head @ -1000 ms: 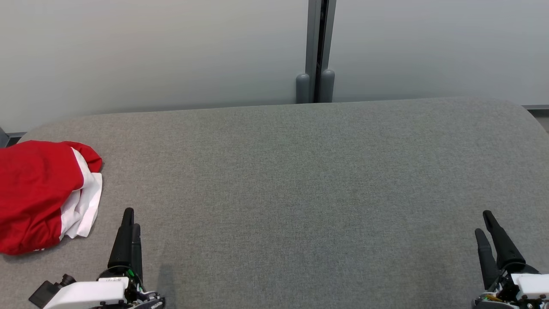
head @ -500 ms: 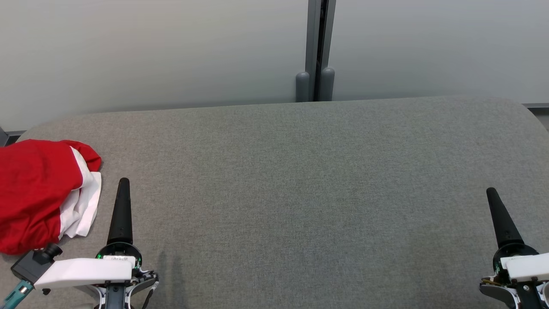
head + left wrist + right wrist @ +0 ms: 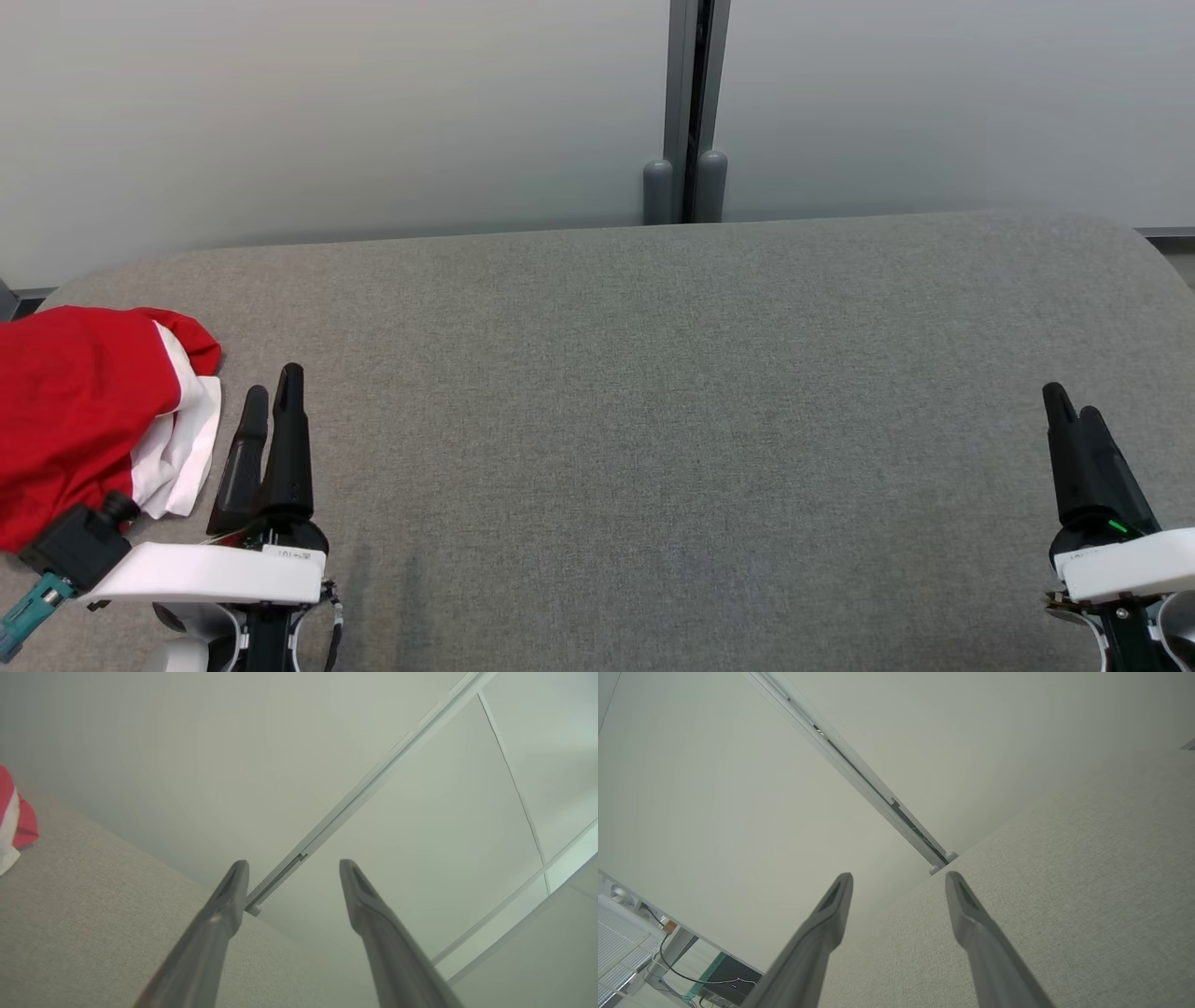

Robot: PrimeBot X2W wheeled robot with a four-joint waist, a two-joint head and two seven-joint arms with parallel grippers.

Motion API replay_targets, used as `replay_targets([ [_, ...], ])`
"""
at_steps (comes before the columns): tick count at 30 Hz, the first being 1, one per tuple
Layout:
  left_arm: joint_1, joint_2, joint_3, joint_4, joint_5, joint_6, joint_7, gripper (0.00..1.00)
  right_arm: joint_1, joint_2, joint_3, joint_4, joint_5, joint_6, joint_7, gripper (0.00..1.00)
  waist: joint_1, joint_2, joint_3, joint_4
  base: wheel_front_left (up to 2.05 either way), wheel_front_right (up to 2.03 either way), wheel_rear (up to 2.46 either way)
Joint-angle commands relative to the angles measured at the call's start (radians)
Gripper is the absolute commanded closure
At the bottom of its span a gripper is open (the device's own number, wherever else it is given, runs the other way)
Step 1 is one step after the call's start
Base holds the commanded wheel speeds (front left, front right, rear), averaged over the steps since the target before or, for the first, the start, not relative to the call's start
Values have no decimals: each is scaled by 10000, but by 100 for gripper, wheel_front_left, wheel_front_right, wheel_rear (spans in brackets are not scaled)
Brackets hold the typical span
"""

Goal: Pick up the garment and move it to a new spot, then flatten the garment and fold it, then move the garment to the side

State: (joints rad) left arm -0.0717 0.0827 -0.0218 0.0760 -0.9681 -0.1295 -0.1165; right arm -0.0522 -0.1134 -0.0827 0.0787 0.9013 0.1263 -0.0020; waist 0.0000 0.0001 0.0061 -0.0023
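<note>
- Grey fabric table top (image 3: pixel 653 420) spreads in front of me, with pale wall panels (image 3: pixel 327 112) behind it.
- My left gripper (image 3: pixel 294 868) has its jaws spread wide with nothing between them. The dark tapered fingers point past the table's far edge at the wall.
- My right gripper (image 3: pixel 899 878) is the same, jaws apart and holding nothing, aimed over the table toward the wall.
- From the head view, the left gripper sits at the lower left and the right one at the lower right, well apart. Both have their fingers pointing away from me.
- I cannot tell how high either gripper is above the fabric.
- The garment (image 3: pixel 75 411) is red with a white part (image 3: pixel 187 439). It lies bunched on the table's left end and is cut off by the frame edge.
- The garment is just beside my left gripper, on its left. The white part faces the fingers with a strip of grey fabric between them, so there is no contact.
- A black wrist camera (image 3: pixel 75 546) on my left arm overlaps the garment's near edge in the head view; I cannot tell if it touches.
- A grey vertical post (image 3: pixel 691 93) splits the wall panels, with two rounded caps (image 3: pixel 658 191) at the table's back edge.
- The right wrist view also catches cables (image 3: pixel 668 966) and a dark box (image 3: pixel 728 982) low at the left.
</note>
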Motion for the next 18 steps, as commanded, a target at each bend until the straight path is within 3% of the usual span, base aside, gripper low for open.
replay_targets([
  [1,-360,115,-9,-137,360,-14,-87,0,-239,-163,59,-187,-383,39,-133,0,0,-1,-8,0,0,0,0],
  [18,-507,280,-17,803,2876,-14,-465,0,-213,-212,447,317,-2979,47,-813,0,0,-1,-70,9,0,0,0],
])
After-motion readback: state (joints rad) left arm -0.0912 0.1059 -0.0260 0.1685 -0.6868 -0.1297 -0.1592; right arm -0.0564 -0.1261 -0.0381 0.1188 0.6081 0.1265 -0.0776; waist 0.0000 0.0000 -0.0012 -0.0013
